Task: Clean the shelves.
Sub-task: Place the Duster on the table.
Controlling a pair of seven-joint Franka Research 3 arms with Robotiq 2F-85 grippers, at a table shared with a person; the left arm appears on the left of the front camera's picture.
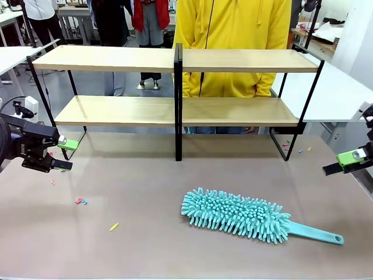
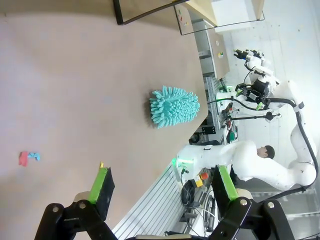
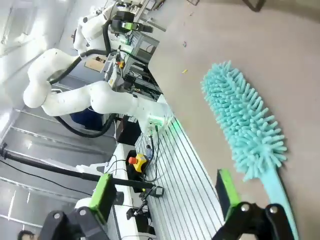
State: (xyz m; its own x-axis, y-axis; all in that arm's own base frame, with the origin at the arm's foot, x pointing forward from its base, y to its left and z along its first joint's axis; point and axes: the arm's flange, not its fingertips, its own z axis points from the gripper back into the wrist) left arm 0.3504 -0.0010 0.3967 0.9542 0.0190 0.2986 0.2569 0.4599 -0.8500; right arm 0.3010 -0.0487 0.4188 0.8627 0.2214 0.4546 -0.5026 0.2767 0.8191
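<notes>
Behind the shelves (image 1: 175, 64): yellow-clad person (image 1: 233, 41)

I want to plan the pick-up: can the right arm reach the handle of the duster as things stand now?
Probably yes. The duster lies flat on the table with its handle pointing toward the robot's right, nothing on or beside it. The right gripper stands open, apart from it.

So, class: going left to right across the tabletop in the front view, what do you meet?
left gripper → pink and blue scraps → yellow scrap → teal duster → right gripper
</notes>
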